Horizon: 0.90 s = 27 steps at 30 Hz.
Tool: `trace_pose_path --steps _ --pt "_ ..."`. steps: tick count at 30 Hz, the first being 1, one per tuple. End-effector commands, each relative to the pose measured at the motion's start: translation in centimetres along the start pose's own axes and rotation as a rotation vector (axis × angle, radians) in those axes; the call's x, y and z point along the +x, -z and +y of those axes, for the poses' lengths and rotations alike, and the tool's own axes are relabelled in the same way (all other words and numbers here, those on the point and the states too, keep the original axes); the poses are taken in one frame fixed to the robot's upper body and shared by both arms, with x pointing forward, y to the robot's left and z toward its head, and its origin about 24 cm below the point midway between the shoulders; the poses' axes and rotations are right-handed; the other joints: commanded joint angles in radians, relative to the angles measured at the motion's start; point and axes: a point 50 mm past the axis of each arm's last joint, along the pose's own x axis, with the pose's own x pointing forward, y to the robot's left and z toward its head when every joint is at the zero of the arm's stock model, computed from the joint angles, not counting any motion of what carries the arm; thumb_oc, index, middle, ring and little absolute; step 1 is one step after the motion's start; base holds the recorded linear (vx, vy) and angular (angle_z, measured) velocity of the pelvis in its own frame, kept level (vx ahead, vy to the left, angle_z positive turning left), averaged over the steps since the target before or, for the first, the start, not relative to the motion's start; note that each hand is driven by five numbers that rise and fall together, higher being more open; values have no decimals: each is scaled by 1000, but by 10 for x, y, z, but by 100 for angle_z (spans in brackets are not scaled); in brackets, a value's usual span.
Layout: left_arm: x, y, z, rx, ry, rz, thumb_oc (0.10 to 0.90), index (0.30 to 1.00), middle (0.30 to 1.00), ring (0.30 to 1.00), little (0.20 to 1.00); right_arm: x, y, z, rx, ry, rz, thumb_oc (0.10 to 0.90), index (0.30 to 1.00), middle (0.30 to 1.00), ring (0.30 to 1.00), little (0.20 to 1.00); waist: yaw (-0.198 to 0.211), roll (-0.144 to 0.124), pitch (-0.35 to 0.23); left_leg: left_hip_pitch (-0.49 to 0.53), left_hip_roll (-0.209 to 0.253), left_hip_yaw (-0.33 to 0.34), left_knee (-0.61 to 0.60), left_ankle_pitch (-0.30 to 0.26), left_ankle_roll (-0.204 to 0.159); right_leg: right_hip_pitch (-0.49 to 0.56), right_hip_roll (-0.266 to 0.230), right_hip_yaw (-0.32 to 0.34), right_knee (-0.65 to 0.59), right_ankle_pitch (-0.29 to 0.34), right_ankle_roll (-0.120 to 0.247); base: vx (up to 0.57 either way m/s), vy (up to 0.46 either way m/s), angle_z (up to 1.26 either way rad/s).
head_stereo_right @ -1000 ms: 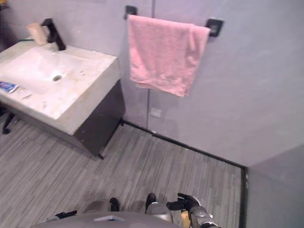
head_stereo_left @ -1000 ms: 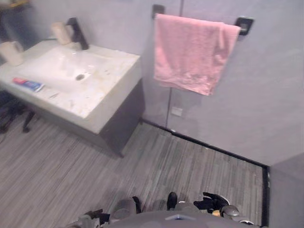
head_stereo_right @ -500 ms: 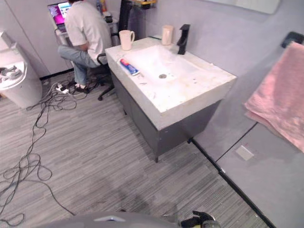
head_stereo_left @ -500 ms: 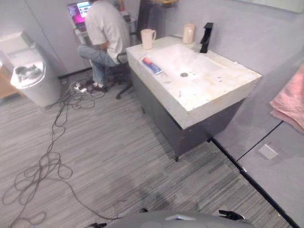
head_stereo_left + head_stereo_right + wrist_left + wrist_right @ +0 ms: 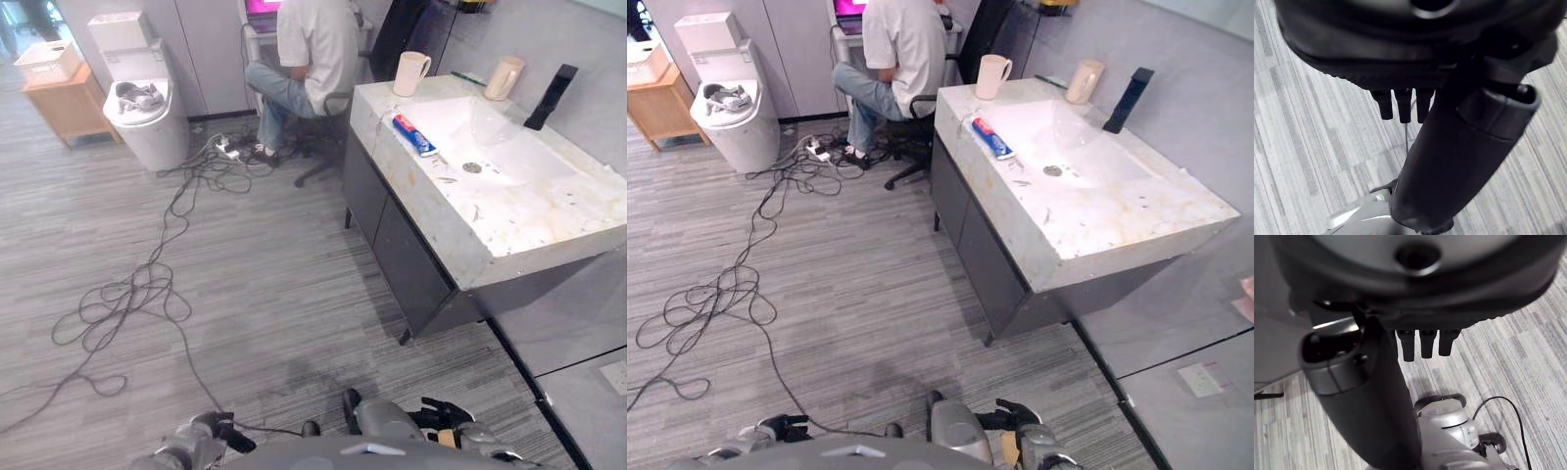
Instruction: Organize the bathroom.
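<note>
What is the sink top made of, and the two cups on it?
The sink top looks like pale polished stone, maybe marble or an imitation: cream with faint brownish veins and a soft sheen. The two cups look like glazed ceramic, smooth, cream and slightly glossy, though plastic is possible.

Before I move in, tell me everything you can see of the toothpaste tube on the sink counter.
The toothpaste tube lies flat on the pale stone-look counter, on the strip along the left rim of the white basin. It is mostly blue with a red band at the end nearer the cream mug, and some white print. It lies lengthwise along the basin rim and looks closed and fairly full, though the cap is too small to make out. Nothing rests on it; neither hand is near it.
</note>
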Motion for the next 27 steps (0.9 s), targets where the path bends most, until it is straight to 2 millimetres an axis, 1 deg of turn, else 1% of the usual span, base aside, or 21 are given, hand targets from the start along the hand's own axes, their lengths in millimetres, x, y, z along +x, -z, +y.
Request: trace_pose_path --steps 1,4,7,8,9,10,11,12,13,14,15,16,17,18,19,20,21,22,24,26,27 --pt "-3 -47 9 -16 -23 -144 800 900 900 900 900 0 2 -14 -98 19 49 800 900 900 900 900 -54 -46 -1 -1 44 73 112 -126 1 13 -11 31 -109 175 71 208 47 2" --pt "-3 -54 5 -27 -16 -168 800 900 900 900 900 -1 9 -16 -90 16 77 800 900 900 900 900 -64 -43 -7 3 50 83 113 -123 6 41 -10 31 -110 157 59 236 45 21" --pt "-3 -54 3 -39 -18 -170 800 900 900 900 900 -2 13 -15 -77 13 79 800 900 900 900 900 -71 -43 -22 -6 57 113 190 -164 0 82 -22 25 -124 134 41 231 26 9" --pt "-3 -54 2 -39 -24 -164 800 900 900 900 900 -2 14 -15 -62 17 78 800 900 900 900 900 -76 -49 -30 -12 62 135 259 -194 -8 97 -31 21 -132 131 31 240 -3 7" --pt "-3 -55 2 -25 -47 -172 800 900 900 900 900 -2 14 -15 -50 21 77 800 900 900 900 900 -78 -54 -35 -24 70 148 326 -191 -22 108 -37 18 -138 131 22 262 -53 19" --pt "-4 -57 6 4 -142 -201 800 900 900 900 900 -2 12 -16 -67 34 59 800 900 900 900 900 -80 -65 -40 -85 102 159 492 -138 -54 122 -42 10 -143 133 6 318 -75 33" --pt "-7 -61 18 -39 -297 -267 800 900 900 900 900 -2 5 -17 -137 57 11 800 900 900 900 900 -77 -75 -36 -146 128 140 641 -90 -77 134 -38 13 -138 123 -14 272 -83 34" --pt "-7 -62 22 -60 -316 -274 800 900 900 900 900 -2 3 -17 -154 57 1 800 900 900 900 900 -74 -81 -34 -182 137 124 717 -70 -86 139 -37 17 -137 121 -22 247 -59 15" --pt "-9 -64 28 -95 -363 -285 800 900 900 900 900 -2 0 -18 -157 59 -3 800 900 900 900 900 -63 -95 -29 -271 155 103 838 -41 -96 155 -34 33 -135 116 -39 187 -20 -7" --pt "-10 -64 31 -93 -385 -283 800 900 900 900 900 -2 -1 -19 -140 71 -3 800 900 900 900 900 -58 -96 -27 -301 162 96 864 -34 -100 162 -28 39 -134 113 -46 298 18 -13" --pt "-10 -60 30 -65 -416 -283 800 900 900 900 900 -1 -6 -20 -102 90 -22 800 900 900 900 900 -33 -112 -11 -387 214 80 901 -54 -82 201 -25 52 -138 98 -60 324 103 -6" --pt "-9 -54 31 -66 -431 -271 800 900 900 900 900 -1 -8 -19 -102 91 -32 800 900 900 900 900 -19 -113 -4 -380 234 69 790 -39 -82 218 -22 58 -134 81 -61 289 118 -10" --pt "-9 -51 31 -71 -436 -265 800 900 900 900 900 -1 -10 -18 -108 91 -37 800 900 900 900 900 -14 -115 0 -367 238 66 749 -41 -77 224 -23 63 -133 73 -59 382 265 -35" --pt "-8 -39 32 -73 -441 -231 800 900 900 900 900 0 -14 -15 -127 87 -51 800 900 900 900 900 1 -117 3 -319 251 48 571 -41 -67 238 -24 84 -131 52 -49 324 240 -48" --pt "-8 -36 33 -72 -445 -226 800 900 900 900 900 0 -15 -14 -130 87 -53 800 900 900 900 900 4 -115 4 -306 255 37 517 -30 -72 243 -21 93 -132 47 -46 445 341 -54" --pt "-8 -28 34 -66 -450 -205 800 900 900 900 900 0 -16 -13 -130 89 -56 800 900 900 900 900 17 -106 4 -280 273 -8 359 13 -95 256 -12 113 -136 31 -36 439 343 -47" --pt "-8 -17 35 -71 -449 -177 800 900 900 900 900 1 -16 -11 -123 90 -51 800 900 900 900 900 34 -91 0 -275 297 -68 220 84 -125 269 0 133 -145 13 -25 608 513 -55" --pt "-8 -5 37 -63 -449 -161 800 900 900 900 900 1 -14 -11 -124 88 -43 800 900 900 900 900 48 -77 0 -275 328 -77 176 116 -140 297 -13 135 -150 -15 -10 449 390 -40" --pt "-8 -2 38 -59 -446 -163 800 900 900 900 900 1 -14 -10 -120 88 -43 800 900 900 900 900 52 -69 -4 -264 336 -58 159 114 -141 306 -36 128 -146 -23 4 272 321 -51" --pt "-8 -2 38 -22 -421 -166 800 900 900 900 900 1 -15 -8 -104 99 -48 800 900 900 900 900 58 -54 -17 -248 329 -40 156 95 -140 306 -79 107 -130 -33 34 326 461 -52" --pt "-8 -6 37 10 -407 -178 800 900 900 900 900 1 -15 -8 -72 115 -41 800 900 900 900 900 58 -43 -22 -239 304 -28 160 75 -130 279 -118 80 -85 -14 56 245 375 -25"
